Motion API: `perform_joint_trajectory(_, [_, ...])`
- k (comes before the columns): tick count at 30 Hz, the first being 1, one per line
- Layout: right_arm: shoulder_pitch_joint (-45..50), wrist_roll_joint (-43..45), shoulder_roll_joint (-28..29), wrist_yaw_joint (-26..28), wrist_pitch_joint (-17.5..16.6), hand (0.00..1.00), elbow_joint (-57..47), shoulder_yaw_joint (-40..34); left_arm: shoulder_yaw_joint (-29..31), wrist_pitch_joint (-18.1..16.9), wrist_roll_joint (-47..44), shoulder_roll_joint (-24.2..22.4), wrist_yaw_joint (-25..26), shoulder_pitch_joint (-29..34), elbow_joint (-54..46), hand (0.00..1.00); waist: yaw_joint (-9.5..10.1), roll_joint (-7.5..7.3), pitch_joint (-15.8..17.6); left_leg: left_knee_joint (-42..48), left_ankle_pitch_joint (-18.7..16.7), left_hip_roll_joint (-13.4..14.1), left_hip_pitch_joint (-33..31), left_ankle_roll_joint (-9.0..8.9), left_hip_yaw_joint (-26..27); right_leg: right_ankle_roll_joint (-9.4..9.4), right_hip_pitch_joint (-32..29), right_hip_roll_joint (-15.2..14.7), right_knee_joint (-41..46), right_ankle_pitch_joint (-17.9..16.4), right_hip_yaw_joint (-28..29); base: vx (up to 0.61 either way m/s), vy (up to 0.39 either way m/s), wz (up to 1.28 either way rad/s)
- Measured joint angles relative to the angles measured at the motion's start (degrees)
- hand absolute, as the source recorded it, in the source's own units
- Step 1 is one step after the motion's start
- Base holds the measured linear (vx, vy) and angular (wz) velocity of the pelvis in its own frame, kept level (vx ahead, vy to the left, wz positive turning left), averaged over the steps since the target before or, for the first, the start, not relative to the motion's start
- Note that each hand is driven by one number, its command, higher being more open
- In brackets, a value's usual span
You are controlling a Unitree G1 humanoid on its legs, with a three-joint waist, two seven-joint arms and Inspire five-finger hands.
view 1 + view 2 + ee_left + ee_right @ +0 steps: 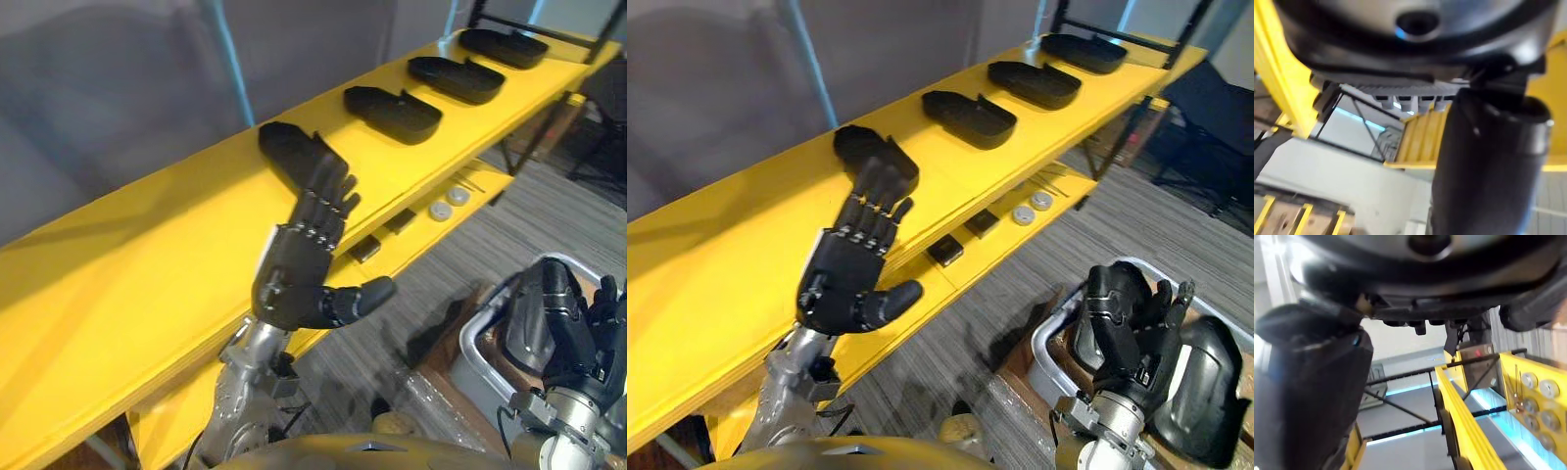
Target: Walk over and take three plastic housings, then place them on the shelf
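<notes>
Nearest housing (284,147) sits on the shelf (127,294) beyond the straight-fingered left hand (294,279), which holds nothing; another housing (529,323) lies in the bin beside the open, empty right hand (583,338).

A plain grey wall (98,98) rises behind the long yellow shelf (127,274), and the floor (490,245) before it is grey striped carpet.

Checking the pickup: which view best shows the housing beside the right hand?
The right eye view: the right hand is open beside the housing in the grey bin, uncropped. The left eye view crowds it against the edge; in the wrist views I cannot make it out.
</notes>
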Motion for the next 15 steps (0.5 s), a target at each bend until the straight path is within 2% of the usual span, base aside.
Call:
perform_joint_trajectory(5, [-0.88,1.47,-1.21,2.70,-0.15,1.00,1.93,2.96,-2.48,2.92,0.80,0.15,2.43,-3.70,1.51,1.00,0.06,0.15,-0.05,1.14,-1.88,0.26,-0.11,-0.30,0.50,0.04,-1.08,0.51,0.11,0.15,1.78,0.00,-0.006,-0.23])
perform_joint_trajectory(6, [-2.02,1.48,-2.19,3.66,-0.13,1.00,2.75,4.43,-2.31,2.97,1.66,0.38,3.49,-3.67,1.70,1.00,0.64,-0.17,0.15,4.18,-4.45,0.03,-1.24,-0.42,-2.96,-0.11,-1.23,0.61,0.14,0.37,2.79,-0.01,0.019,-0.75])
perform_joint_trajectory(7, [-4.03,0.99,-4.45,5.10,-0.12,1.00,3.60,7.32,-1.96,3.00,1.94,1.01,5.44,-3.45,1.68,1.00,2.96,0.07,0.08,11.26,-9.96,-1.44,-4.52,0.16,-13.12,-0.72,-2.00,1.36,0.11,0.72,5.77,-0.01,0.031,-0.92])
perform_joint_trajectory(9, [-7.42,0.46,-7.12,6.73,-0.05,1.00,5.19,10.73,0.65,3.21,1.92,1.08,6.11,-2.59,1.54,1.00,5.10,0.96,0.33,17.71,-14.54,-3.32,-6.28,0.96,-22.33,-1.13,-1.96,2.71,0.04,1.09,8.80,0.00,0.063,-1.03])
perform_joint_trajectory(10, [-9.82,0.41,-7.93,7.85,0.02,1.00,6.48,12.63,3.59,3.23,1.88,0.96,6.20,-1.12,0.74,1.00,5.92,1.30,0.49,20.16,-16.00,-3.63,-6.45,1.61,-25.11,-1.11,-1.79,3.57,0.06,1.23,10.45,0.02,0.084,-0.94])
perform_joint_trajectory(11, [-11.32,0.40,-8.13,8.30,0.08,1.00,7.15,13.52,6.02,3.20,1.83,0.88,6.17,0.06,-0.12,1.00,6.69,1.55,0.54,21.20,-17.10,-3.66,-6.48,1.48,-27.20,-1.01,-1.94,4.15,0.02,1.42,11.70,0.03,0.073,-0.66])
perform_joint_trajectory(13, [-12.60,0.41,-8.13,8.95,0.45,1.00,7.59,13.97,9.09,3.14,1.70,0.59,6.06,1.30,-1.32,1.00,6.98,1.52,0.67,22.24,-17.95,-3.70,-6.96,1.78,-27.47,-0.54,-2.03,4.25,-0.19,1.75,12.07,0.02,0.053,-0.24])
perform_joint_trajectory(15, [-12.79,0.62,-8.13,9.10,0.98,1.00,7.62,14.19,11.18,2.61,1.69,0.59,5.79,1.46,-1.45,1.00,8.30,1.16,0.95,22.99,-18.68,-3.87,-6.99,2.35,-27.02,-0.44,-2.08,4.11,0.09,1.80,12.47,0.03,0.087,-0.09])
